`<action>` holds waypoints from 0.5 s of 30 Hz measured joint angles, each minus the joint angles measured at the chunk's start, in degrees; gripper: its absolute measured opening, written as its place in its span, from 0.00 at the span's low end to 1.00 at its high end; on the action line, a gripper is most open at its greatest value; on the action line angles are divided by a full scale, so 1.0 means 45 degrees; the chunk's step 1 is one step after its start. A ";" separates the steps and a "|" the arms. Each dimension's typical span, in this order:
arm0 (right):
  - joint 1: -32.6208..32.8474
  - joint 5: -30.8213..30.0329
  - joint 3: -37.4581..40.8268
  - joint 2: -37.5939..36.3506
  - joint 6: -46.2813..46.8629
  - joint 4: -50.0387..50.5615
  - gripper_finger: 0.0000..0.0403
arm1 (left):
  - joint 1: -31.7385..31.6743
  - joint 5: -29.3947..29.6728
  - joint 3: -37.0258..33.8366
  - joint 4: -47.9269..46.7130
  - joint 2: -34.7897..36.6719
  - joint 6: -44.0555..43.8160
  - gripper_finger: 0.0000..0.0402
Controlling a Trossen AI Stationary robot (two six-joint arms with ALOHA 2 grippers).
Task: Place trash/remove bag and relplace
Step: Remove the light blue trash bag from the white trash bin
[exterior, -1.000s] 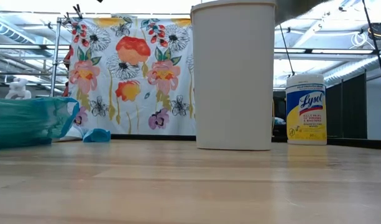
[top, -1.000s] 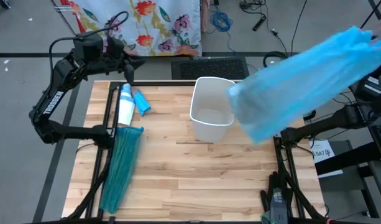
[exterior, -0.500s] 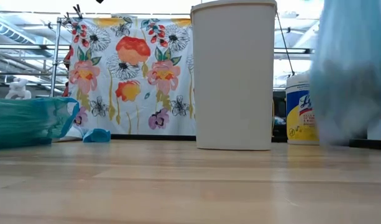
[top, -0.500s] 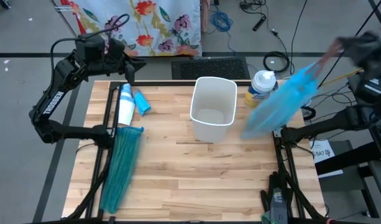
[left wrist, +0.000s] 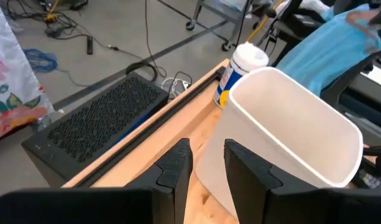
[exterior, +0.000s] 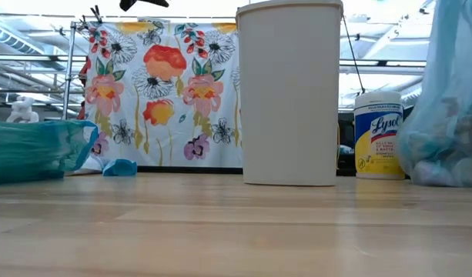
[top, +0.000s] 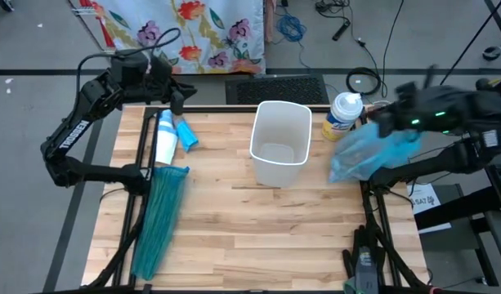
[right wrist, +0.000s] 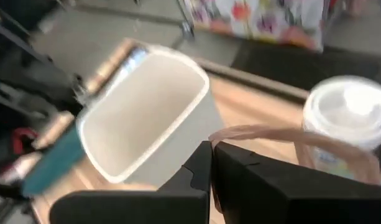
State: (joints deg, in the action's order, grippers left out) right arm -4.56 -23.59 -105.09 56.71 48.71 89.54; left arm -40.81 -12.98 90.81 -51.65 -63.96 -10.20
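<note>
Bag (top: 366,153) of trash sits at the table's right edge beside the bin (top: 279,144), hanging under my right gripper (top: 387,122), which is clenched on its top. My left gripper (top: 175,100) waits part-open at the far-left corner.
</note>
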 joint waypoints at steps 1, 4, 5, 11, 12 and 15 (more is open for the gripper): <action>0.0001 0.0010 0.0428 0.0074 0.0085 0.0094 0.00 | 0.0032 0.0007 -0.0101 0.0045 0.0004 0.0000 0.25; 0.0005 0.0168 0.1822 0.0281 0.0339 -0.0108 0.00 | 0.0109 0.0214 -0.0494 0.0054 0.0015 0.0005 0.25; 0.0005 0.0280 0.2271 0.0357 0.0336 -0.0401 0.00 | 0.0137 0.0316 -0.0637 0.0042 0.0015 0.0008 0.25; 0.0228 0.1954 0.3764 0.0743 -0.1743 -0.6729 0.00 | 0.0187 0.0673 -0.1384 0.0441 0.0005 0.0349 0.25; 0.0230 0.2272 0.3746 0.0857 -0.2198 -0.8187 0.00 | 0.0187 0.0679 -0.1518 0.0626 0.0005 0.0385 0.25; 0.0202 0.2979 0.3514 0.1223 -0.3309 -1.2442 0.00 | 0.0187 0.0692 -0.1766 0.1073 -0.0005 0.0536 0.25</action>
State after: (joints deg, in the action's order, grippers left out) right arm -3.65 -10.19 -89.28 62.22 33.82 33.55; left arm -39.97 -9.87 82.86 -46.82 -63.99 -7.79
